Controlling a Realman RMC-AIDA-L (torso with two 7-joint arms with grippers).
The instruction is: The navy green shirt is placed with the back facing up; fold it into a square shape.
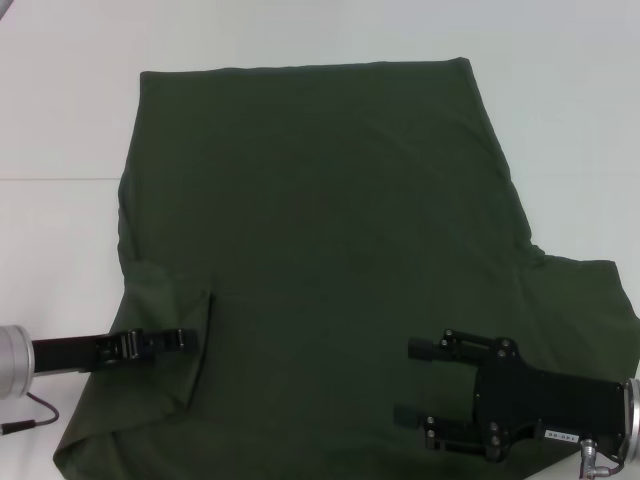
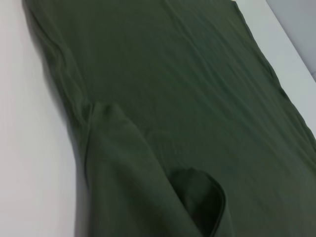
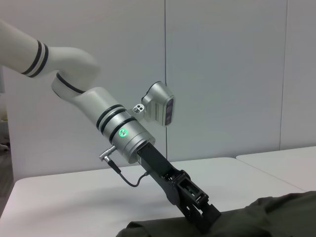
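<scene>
A white table (image 1: 60, 120) fills the head view, with pale wall panels (image 3: 222, 74) behind it in the right wrist view. The navy green shirt (image 1: 330, 230) lies flat across most of the table, its straight hem at the far side and its sleeves toward the robot. All places below are given relative to this shirt.

At the shirt's near left corner, the left sleeve (image 1: 165, 340) is folded inward over the body of the shirt. The left gripper (image 1: 185, 338) reaches in from the left edge and sits on that folded sleeve, its jaws open at the sleeve's edge, as far as the head view shows. The left wrist view shows the sleeve flap (image 2: 148, 182) lying on the cloth beneath.

At the shirt's near right side, the right gripper (image 1: 412, 382) hovers over the cloth with its jaws released and spread wide, holding nothing. The right sleeve (image 1: 590, 310) is spread outward, not yet folded.

Risks, as a judgement: the soft sleeve could slip from the left jaws or spring back open when let go, spoiling the fold. The thin fingers might also pinch the layer beneath and drag the whole shirt askew, wrinkling it.
</scene>
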